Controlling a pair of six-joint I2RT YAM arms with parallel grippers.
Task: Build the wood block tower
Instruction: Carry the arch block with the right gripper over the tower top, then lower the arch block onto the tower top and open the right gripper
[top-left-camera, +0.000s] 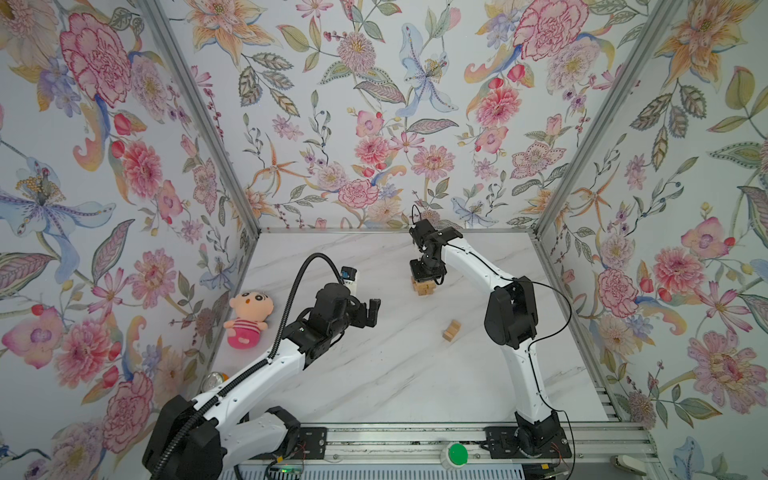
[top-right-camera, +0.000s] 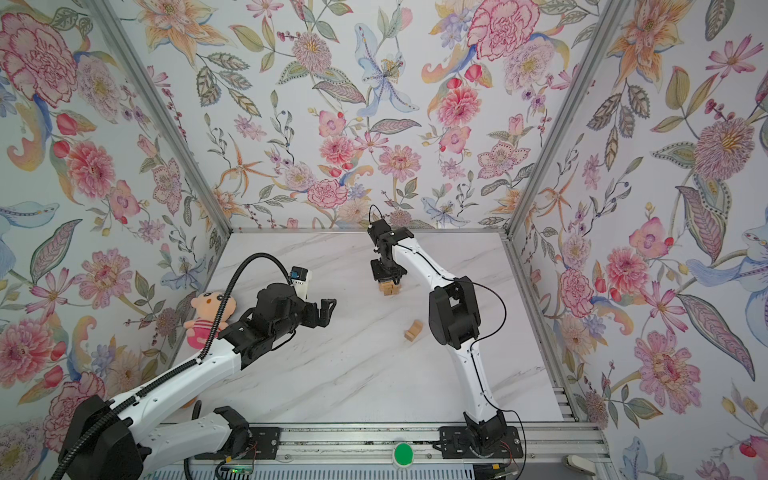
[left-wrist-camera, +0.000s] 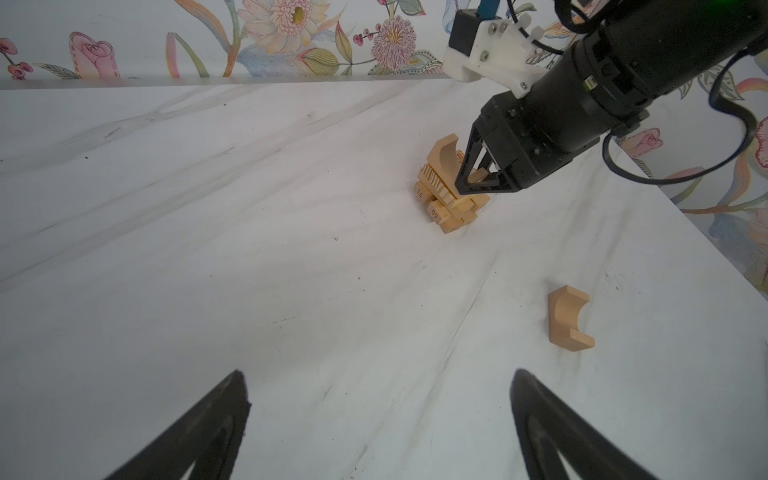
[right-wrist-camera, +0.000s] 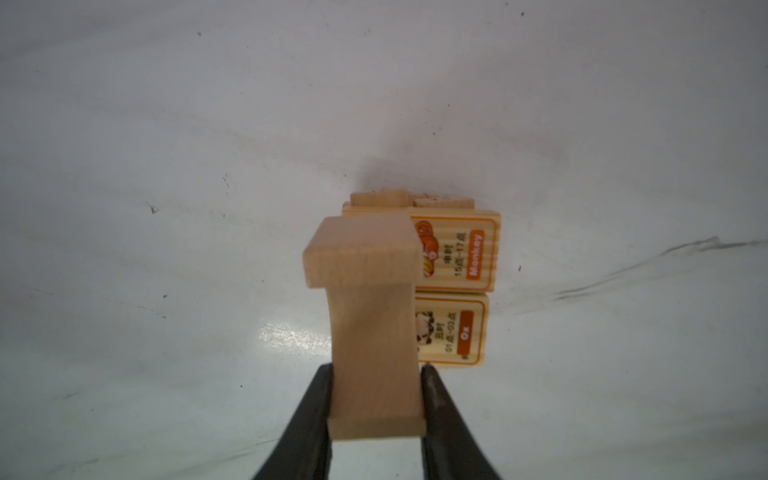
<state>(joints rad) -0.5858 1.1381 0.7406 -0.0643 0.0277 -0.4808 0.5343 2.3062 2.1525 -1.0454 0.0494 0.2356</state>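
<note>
Robotics lab test booth: floral-print wall panels (top-left-camera: 374, 124) in aluminium posts (top-left-camera: 207, 124) enclose a marble-pattern tabletop (top-left-camera: 395, 374); left arm (top-left-camera: 270, 365) and right arm (top-left-camera: 521, 374) are bolted to a near-edge metal rail (top-left-camera: 395, 436) beside a green button (top-left-camera: 457, 454).

Table (top-left-camera: 374, 374): white marble-look top, smooth, showed faint sheen; dark scuffs across lower half of left wrist view. Tower (left-wrist-camera: 438, 208), held block (right-wrist-camera: 370, 332), loose block (left-wrist-camera: 569, 320): pale bare wood, matt, fine grain; two tower faces carried orange printed labels. Right gripper fingers (right-wrist-camera: 307, 415): black, matt, plastic-looking. Doll (top-left-camera: 245, 320), left of frame: soft plush cloth. Walls (top-left-camera: 374, 104): matt floral print. Corner posts (top-left-camera: 199, 112): brushed metal. Arm shells (top-left-camera: 266, 370): smooth white plastic.
</note>
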